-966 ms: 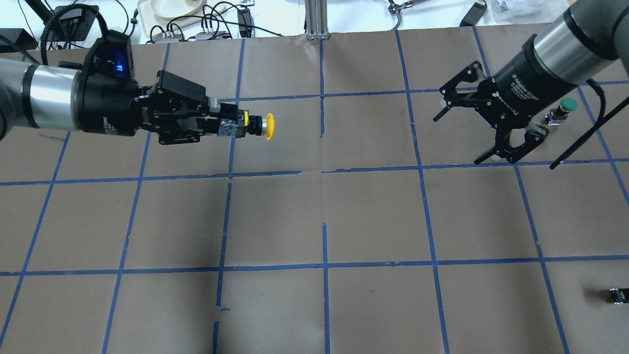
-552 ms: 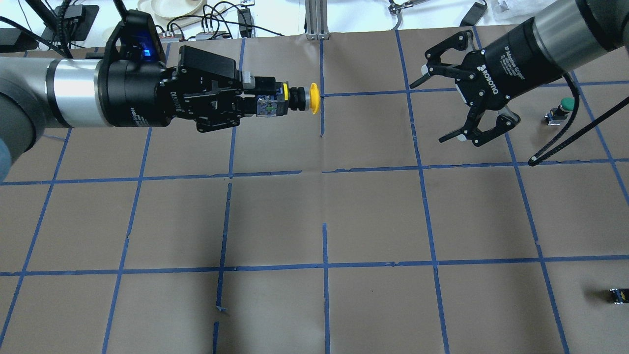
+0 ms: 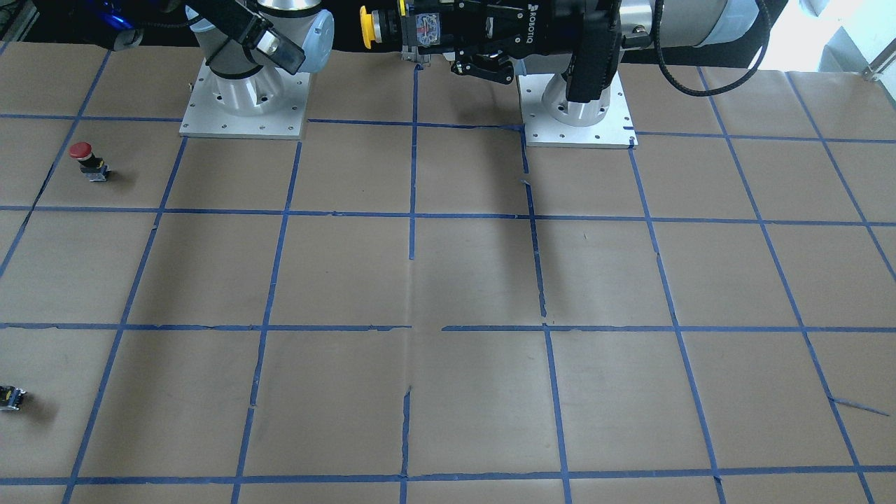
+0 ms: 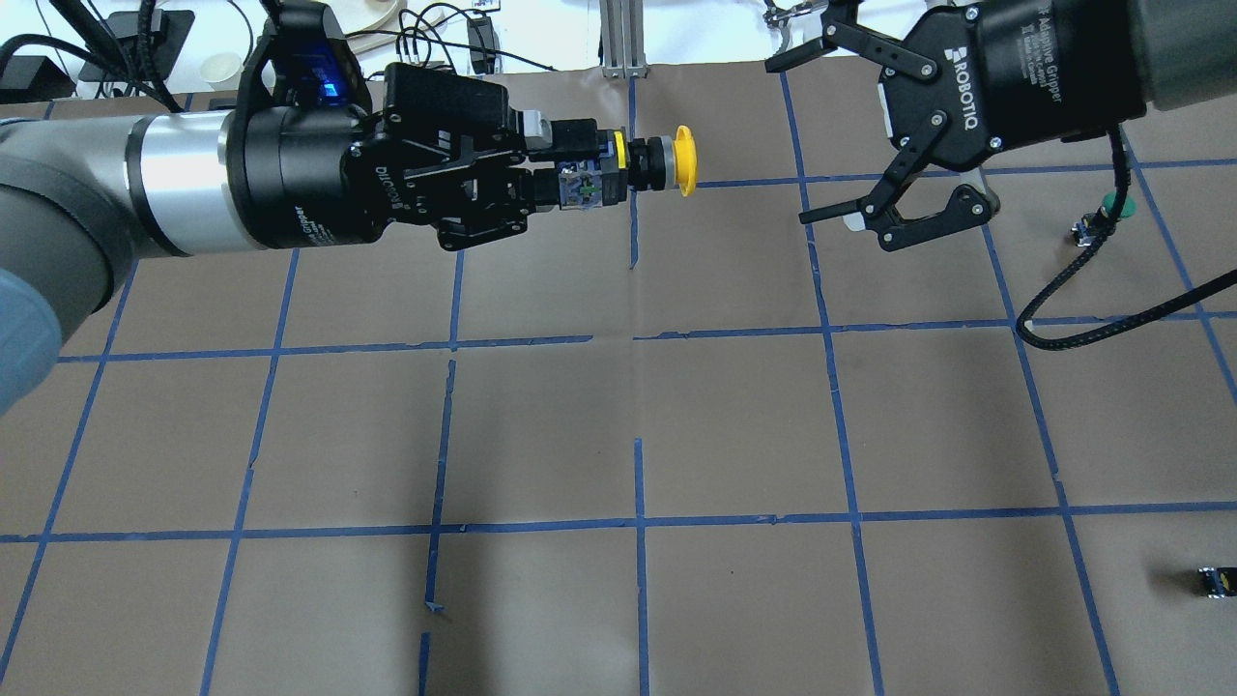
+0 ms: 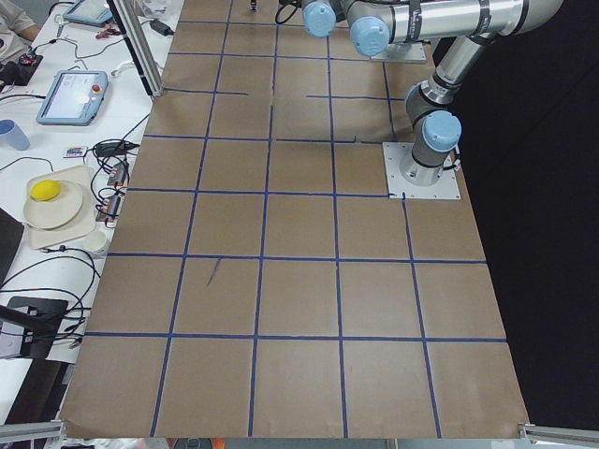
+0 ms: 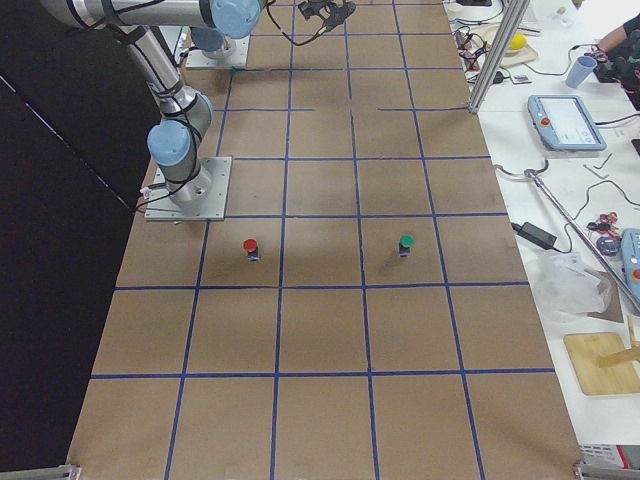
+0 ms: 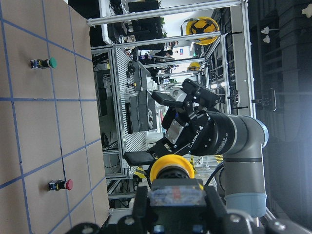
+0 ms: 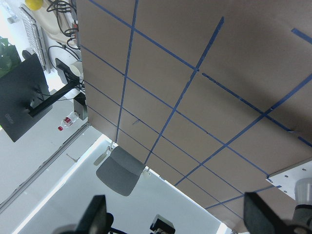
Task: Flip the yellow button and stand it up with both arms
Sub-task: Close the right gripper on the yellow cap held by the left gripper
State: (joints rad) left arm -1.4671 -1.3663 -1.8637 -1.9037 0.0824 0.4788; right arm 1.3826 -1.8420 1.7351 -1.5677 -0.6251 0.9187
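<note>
Lettering ROBOTIQ marks left gripper (image 4: 580, 184), clamping yellow button (image 4: 640, 166), and right gripper (image 4: 788, 143), spread open.

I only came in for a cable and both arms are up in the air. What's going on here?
The left gripper holds the yellow button by its body, sideways above the table, with the cap pointing at the right gripper. The right gripper is open and faces the cap with a gap between them, so it looks like a hand-over is being set up. A green button and a red button sit on the table, untouched.
</note>
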